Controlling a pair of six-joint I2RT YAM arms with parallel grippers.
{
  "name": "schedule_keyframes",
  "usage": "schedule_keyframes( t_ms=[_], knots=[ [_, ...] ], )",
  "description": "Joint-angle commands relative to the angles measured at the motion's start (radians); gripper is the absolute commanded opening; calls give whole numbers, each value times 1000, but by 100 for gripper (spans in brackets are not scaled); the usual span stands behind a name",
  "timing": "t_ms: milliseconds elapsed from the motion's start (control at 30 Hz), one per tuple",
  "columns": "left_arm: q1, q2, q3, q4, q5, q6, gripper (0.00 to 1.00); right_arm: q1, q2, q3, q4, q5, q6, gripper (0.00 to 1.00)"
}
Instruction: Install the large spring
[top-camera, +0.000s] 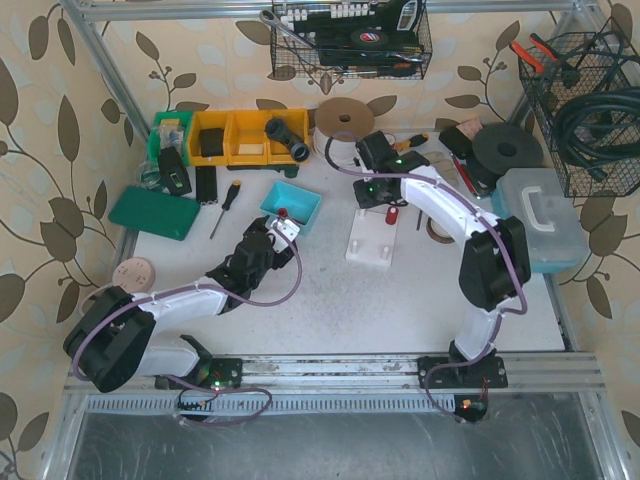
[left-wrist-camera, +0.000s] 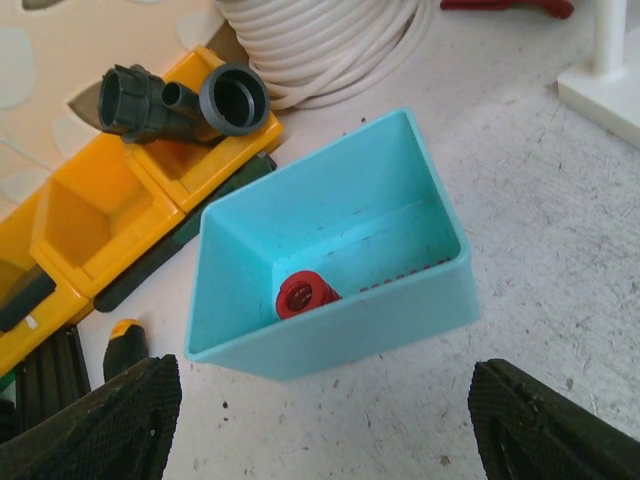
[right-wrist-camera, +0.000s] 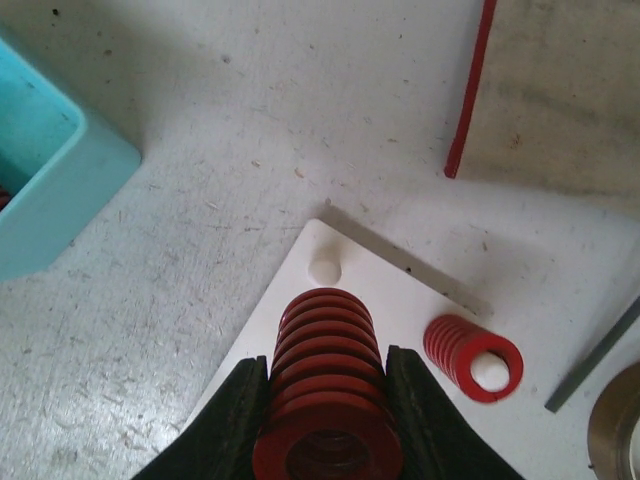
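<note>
In the top view, the right gripper (top-camera: 391, 203) hangs over the far end of the white base plate (top-camera: 368, 248). A bit of red shows beside it: the small spring (top-camera: 394, 214). The left gripper (top-camera: 275, 236) is just beside the blue bin (top-camera: 308, 208).

In the left wrist view, the fingers (left-wrist-camera: 120, 425) are spread wide and hold nothing. The bin below them contains at least two red parts (left-wrist-camera: 300, 296), probably more springs.

In the right wrist view, the claw pinches the large spring by its coils, above the plate. A bare white peg (right-wrist-camera: 325, 268) stands just ahead of it, and a small spring (right-wrist-camera: 473, 357) already sits on the neighbouring peg.

I judge the step in hand to be the placing — the spring is carried but not yet on a peg. The next move calls for bringing the bore of the spring exactly over the bare peg, lowering it straight, and opening only when the coils are down on the plate.
</note>
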Motion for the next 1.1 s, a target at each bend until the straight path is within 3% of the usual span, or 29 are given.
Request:
schedule_keyframes(
  t_ms=[0, 1067],
  knots=[
    [5, -9, 3, 80, 7, 21, 81, 0, 73, 97, -44, 26, -10, 0],
    [5, -48, 2, 38, 100, 11, 81, -2, 293, 207, -69, 28, -31, 0]
  ],
)
